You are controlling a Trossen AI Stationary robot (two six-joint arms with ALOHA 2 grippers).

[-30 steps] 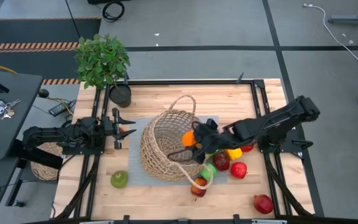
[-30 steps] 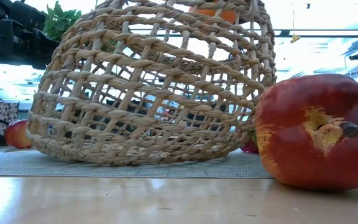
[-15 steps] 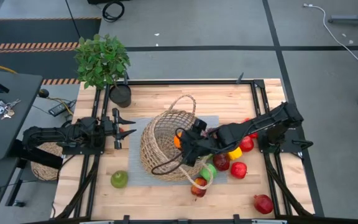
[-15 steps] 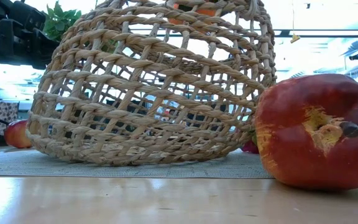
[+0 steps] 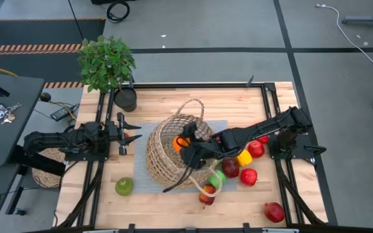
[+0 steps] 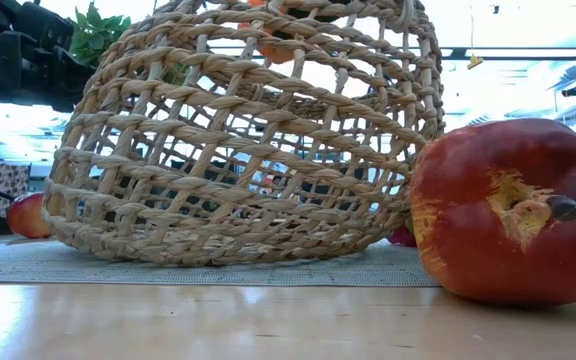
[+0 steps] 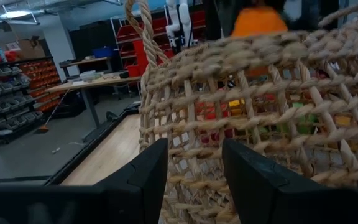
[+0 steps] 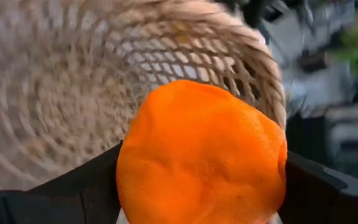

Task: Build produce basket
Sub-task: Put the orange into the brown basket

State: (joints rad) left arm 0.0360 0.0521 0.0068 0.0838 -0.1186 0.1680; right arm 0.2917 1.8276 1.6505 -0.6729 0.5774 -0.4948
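The basket (image 5: 170,154) lies on its side on a grey mat (image 5: 146,183), its mouth toward the table's right. My right gripper (image 5: 184,146) reaches into that mouth, shut on an orange (image 8: 201,155), which also shows above the basket's rim in the left wrist view (image 7: 258,22). More produce lies right of the basket: a yellow pepper (image 5: 243,158), red apples (image 5: 256,149), a green fruit (image 5: 217,178). A pomegranate (image 5: 274,211) sits near the front edge. My left gripper (image 5: 140,130) waits at the table's left, level, fingers a little apart with nothing between them. My right gripper pinches the orange by its two opposite sides (image 8: 129,180) between its two fingers (image 8: 73,190). The fingers come from the table's right, slanting downward into the basket's mouth. The orange is lifted clear, above the basket's lower wall.
A green fruit (image 5: 124,186) lies alone at the front left. A potted plant (image 5: 107,61) stands at the far left corner. Another reddish fruit (image 5: 206,197) lies by the basket's lower handle (image 5: 207,189). Bare wood shows along the front edge.
My right gripper has carried the orange toward the table's left, from the basket's rim into its mouth, rolling its wrist on the way. The orange stays held and clear. The basket's lower handle has not moved.
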